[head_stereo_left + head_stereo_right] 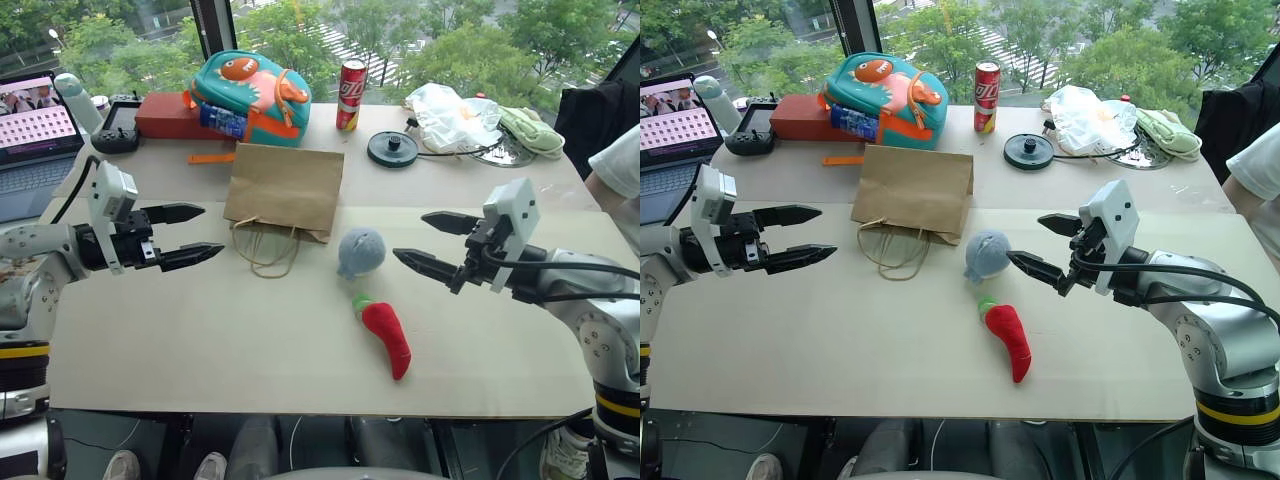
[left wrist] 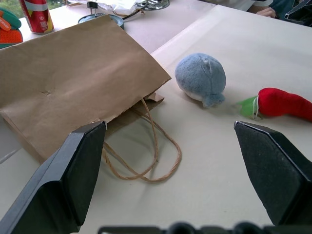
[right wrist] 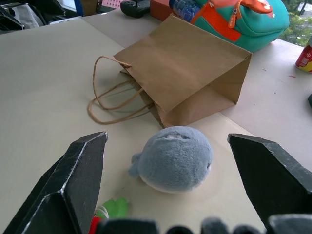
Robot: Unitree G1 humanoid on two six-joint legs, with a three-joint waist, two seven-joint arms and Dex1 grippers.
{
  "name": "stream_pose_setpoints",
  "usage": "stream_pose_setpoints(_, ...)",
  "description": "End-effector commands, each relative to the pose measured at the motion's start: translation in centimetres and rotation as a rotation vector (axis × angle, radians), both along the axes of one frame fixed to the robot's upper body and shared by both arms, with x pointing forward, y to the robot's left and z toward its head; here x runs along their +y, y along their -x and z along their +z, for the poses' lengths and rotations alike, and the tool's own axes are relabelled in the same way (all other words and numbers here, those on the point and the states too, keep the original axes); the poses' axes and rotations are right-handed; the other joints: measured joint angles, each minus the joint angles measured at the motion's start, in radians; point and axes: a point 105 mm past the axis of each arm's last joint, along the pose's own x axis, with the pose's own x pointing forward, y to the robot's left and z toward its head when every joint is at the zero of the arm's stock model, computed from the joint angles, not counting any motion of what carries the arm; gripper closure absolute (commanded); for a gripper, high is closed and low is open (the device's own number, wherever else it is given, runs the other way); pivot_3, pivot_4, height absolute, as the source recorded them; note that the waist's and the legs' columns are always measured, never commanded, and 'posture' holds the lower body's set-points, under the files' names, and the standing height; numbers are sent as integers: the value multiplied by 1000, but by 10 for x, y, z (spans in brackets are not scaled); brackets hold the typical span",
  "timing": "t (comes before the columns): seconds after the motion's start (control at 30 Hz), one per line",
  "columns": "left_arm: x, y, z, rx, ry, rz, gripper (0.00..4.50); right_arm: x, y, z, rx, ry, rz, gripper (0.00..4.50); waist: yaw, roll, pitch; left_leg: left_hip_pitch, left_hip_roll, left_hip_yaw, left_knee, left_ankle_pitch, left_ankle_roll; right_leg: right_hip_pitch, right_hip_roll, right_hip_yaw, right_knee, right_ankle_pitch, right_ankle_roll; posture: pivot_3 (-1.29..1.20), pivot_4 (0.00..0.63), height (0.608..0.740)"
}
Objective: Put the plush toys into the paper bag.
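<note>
Chili [image 1: 388,333] and ball [image 1: 361,251] lie loose beside the flat bag [image 1: 285,189]; left gripper [image 1: 198,234] and right gripper [image 1: 417,243] gape empty, so grasping comes first.

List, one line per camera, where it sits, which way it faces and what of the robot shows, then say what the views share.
Left eye and right eye: on the head, looking forward and down over the table; both arms show, left hand and right hand open.
Left wrist: along its own fingers toward the flat brown paper bag, fuzzy grey-blue ball toy and red chili pepper toy.
Right wrist: along its own fingers at the ball, bag behind, teal dinosaur backpack beyond.
Shared: bag and ball in all.
</note>
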Motion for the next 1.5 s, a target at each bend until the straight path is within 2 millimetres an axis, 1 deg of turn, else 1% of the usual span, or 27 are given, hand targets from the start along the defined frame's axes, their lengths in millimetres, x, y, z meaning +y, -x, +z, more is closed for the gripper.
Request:
stream_pose_setpoints(0.03,2,0,12,-51,3,-6,0,2,6,11,-41,-8,17,85,0,0,0,0,0,0,0,0,0,0,0,0,0,0,0,0,150,728)
stream_pose_setpoints(0.1,9,-7,2,-78,-75,7,0,6,9,8,-32,-5,25,85,0,0,0,0,0,0,0,0,0,0,0,0,0,0,0,0,150,728)
stream_pose_setpoints(0.17,17,-18,-12,-114,-186,37,0,7,11,7,-31,-4,27,85,3,0,0,0,0,0,0,0,0,0,0,0,0,0,0,0,150,728)
stream_pose_setpoints(0.23,24,-38,-22,-178,-300,112,0,8,13,8,-31,-7,26,85,7,0,0,1,0,0,0,0,0,0,0,0,0,0,0,0,150,728)
stream_pose_setpoints(0.3,27,-61,-25,-301,-427,170,0,10,14,7,-30,-12,23,85,18,0,0,0,0,0,1,0,0,1,0,0,0,0,0,0,150,728)
stream_pose_setpoints(0.37,24,-77,-23,-429,-511,191,0,12,17,7,-27,-16,26,85,26,0,0,0,0,0,2,0,0,1,0,0,-1,0,0,0,150,728)
stream_pose_setpoints(0.43,20,-88,-22,-528,-574,190,0,16,21,6,-22,-19,40,85,32,0,0,-2,0,0,2,0,0,0,0,0,-1,1,0,0,150,728)
stream_pose_setpoints(0.5,18,-95,-23,-598,-639,180,0,18,25,5,-17,-18,53,85,36,0,0,-5,-1,0,2,-1,1,-1,0,0,-2,1,1,0,150,728)
stream_pose_setpoints(0.6,6,-106,-24,-697,-720,152,0,23,30,3,-14,-13,65,85,39,0,0,-6,-1,0,3,-3,5,-1,0,0,-2,1,1,0,150,728)
stream_pose_setpoints(0.67,-1,-111,-25,-737,-752,135,0,25,31,3,-15,-13,65,85,40,0,0,-6,-1,0,3,-3,5,-1,0,0,-2,1,1,0,150,728)
stream_pose_setpoints(0.73,-9,-114,-32,-767,-803,96,0,27,32,4,-22,-14,60,85,40,0,0,-6,-1,0,4,-3,5,-2,0,0,-2,1,1,0,150,728)
stream_pose_setpoints(0.8,-26,-118,-36,-833,-844,50,0,27,33,7,-34,-24,43,85,40,0,0,-6,-1,0,4,-3,5,-1,0,0,-2,1,1,0,150,728)
stream_pose_setpoints(0.87,-45,-120,-34,-879,-805,20,0,26,34,8,-40,-31,22,85,43,0,0,-6,-1,0,5,-3,5,-1,0,0,-2,1,1,0,150,728)
stream_pose_setpoints(0.93,-57,-118,-32,-901,-759,-8,0,26,35,7,-39,-33,7,85,47,0,0,-6,-1,-1,5,-3,5,-1,0,0,-2,1,1,0,150,728)
stream_pose_setpoints(1.03,-68,-113,-31,-900,-680,-46,0,24,35,7,-40,-43,-19,85,45,0,0,-7,-1,-1,5,-3,5,-1,0,0,-2,1,1,0,150,728)
stream_pose_setpoints(1.1,-71,-110,-33,-883,-653,-65,0,24,35,7,-43,-52,-33,85,43,0,0,-7,-1,0,5,-3,5,-1,0,0,-2,1,1,0,150,728)
stream_pose_setpoints(1.3,-68,-108,-34,-839,-620,-75,0,23,33,5,-44,-63,-60,85,39,0,0,-6,-1,-1,5,-3,5,-1,1,0,-1,1,1,0,150,728)
stream_pose_setpoints(1.37,-66,-107,-36,-832,-633,-84,0,23,32,5,-45,-65,-69,85,39,0,0,-6,-1,-1,5,-3,5,-1,1,0,-1,1,1,0,150,728)
stream_pose_setpoints(1.47,-63,-106,-40,-801,-638,-97,718,22,31,4,-47,-67,-75,0,40,0,0,-6,-1,-1,5,-3,5,-1,1,0,-1,1,1,0,150,728)
stream_pose_setpoints(1.5,-62,-105,-42,-790,-642,-103,1129,22,31,4,-47,-67,-77,0,39,0,0,-6,-1,-1,5,-3,5,-1,1,0,-1,1,1,0,150,728)
